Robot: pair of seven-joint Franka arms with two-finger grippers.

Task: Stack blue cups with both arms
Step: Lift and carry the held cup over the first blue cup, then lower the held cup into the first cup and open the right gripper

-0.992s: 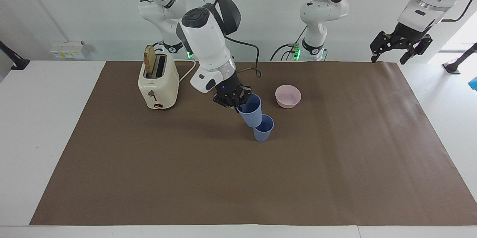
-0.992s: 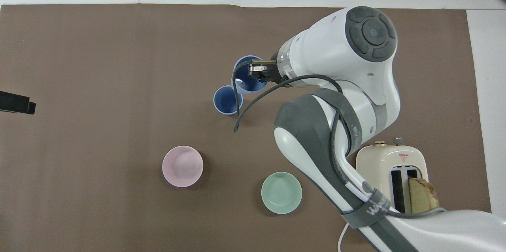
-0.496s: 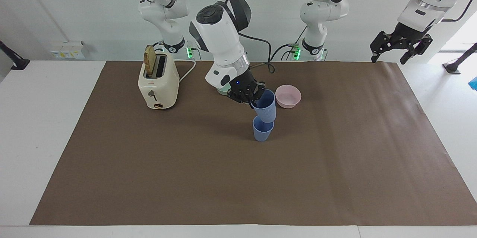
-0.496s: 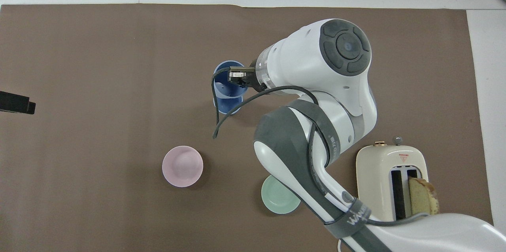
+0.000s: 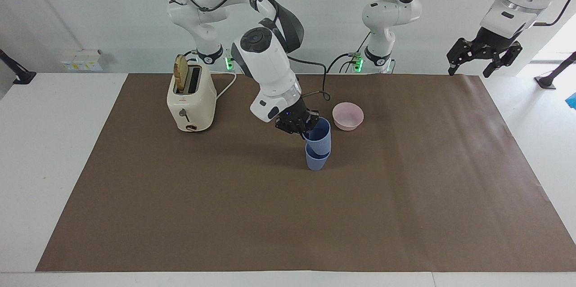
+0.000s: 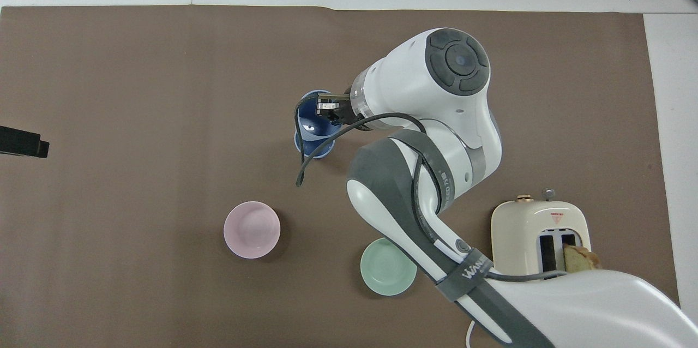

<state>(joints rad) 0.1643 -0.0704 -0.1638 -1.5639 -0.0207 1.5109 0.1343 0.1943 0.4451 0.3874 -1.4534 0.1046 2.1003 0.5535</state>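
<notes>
Two blue cups stand in the middle of the brown mat. The lower blue cup point(image 5: 316, 160) is upright on the mat. The upper blue cup point(image 5: 320, 133) sits partly inside its mouth, a little tilted. My right gripper point(image 5: 302, 126) is shut on the upper cup's rim, on the side toward the toaster. In the overhead view the upper cup point(image 6: 315, 119) covers most of the lower cup point(image 6: 313, 149), with the right gripper point(image 6: 329, 109) at its rim. My left gripper point(image 5: 483, 60) waits open and empty, high over the mat's corner at the left arm's end.
A pink bowl point(image 5: 348, 116) sits beside the cups, nearer to the robots. A mint-green bowl point(image 6: 388, 266) lies partly under the right arm. A cream toaster point(image 5: 191, 98) holding a slice of bread stands toward the right arm's end.
My right gripper carried the upper cup sideways over the standing cup, turned it upright and lowered it into that cup's mouth. The left arm has not moved.
</notes>
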